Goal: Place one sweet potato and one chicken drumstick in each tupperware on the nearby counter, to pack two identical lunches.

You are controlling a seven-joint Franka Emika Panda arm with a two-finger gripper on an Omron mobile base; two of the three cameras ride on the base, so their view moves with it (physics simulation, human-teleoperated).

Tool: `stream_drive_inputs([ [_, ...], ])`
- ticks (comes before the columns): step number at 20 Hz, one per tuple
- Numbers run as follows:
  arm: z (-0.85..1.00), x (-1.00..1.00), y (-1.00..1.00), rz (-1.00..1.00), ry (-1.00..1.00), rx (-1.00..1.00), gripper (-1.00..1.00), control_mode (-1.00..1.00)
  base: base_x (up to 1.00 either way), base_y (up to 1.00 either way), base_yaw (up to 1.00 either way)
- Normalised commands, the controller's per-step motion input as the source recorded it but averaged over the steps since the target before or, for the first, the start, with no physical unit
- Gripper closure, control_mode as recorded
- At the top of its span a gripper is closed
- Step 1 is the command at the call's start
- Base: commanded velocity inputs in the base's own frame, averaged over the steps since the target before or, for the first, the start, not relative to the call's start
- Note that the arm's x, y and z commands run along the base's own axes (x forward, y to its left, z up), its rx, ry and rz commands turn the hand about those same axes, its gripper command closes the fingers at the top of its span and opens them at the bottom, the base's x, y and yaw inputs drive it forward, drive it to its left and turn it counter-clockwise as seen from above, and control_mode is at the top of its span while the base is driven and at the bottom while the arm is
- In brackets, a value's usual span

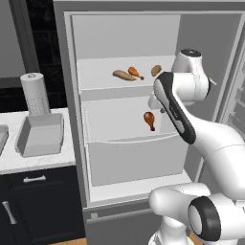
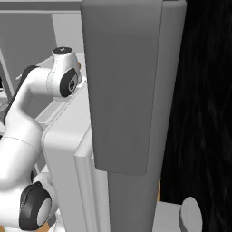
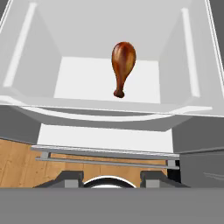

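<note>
One drumstick (image 3: 122, 65) lies alone on the middle fridge shelf (image 3: 105, 81), glossy brown, with a fat rounded meat end tapering to a thin bone knob that points toward the hand. It looks light and rigid but slick and rounded, so my guess is the thick end gives the surest hold, jaws across its width. Above, the upper shelf (image 1: 95, 79) carries another drumstick (image 1: 135, 72), a tan sweet potato (image 1: 124, 75) and a second brownish piece (image 1: 156, 70), probably also a sweet potato, just beside the arm. The gripper (image 3: 110, 178) hovers short of the shelf, holding nothing; its spread I cannot tell. One tupperware (image 1: 40, 135), matte grey, sits on the marble counter (image 1: 48, 160) beside a paper towel roll (image 1: 34, 93).
</note>
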Motion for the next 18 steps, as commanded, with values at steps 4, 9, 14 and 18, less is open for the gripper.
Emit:
stream_drive_inputs([
  [4, 0.00, 0.00, -0.01, 0.00, 0.00, 0.00, -1.00, -1.00, 0.00, 0.00, 0.00],
  [9, 0.11, -0.05, 0.00, 0.00, -0.21, 0.00, -1.00, -1.00, 0.00, 0.00, 0.00],
  [14, 0.51, 0.00, 0.00, -0.01, -0.22, 0.00, -1.00, -1.00, 0.00, 0.00, 0.00],
  [18, 0.53, 0.03, -0.01, -0.04, -0.19, 0.00, -1.00, -1.00, 0.00, 0.00, 0.00],
])
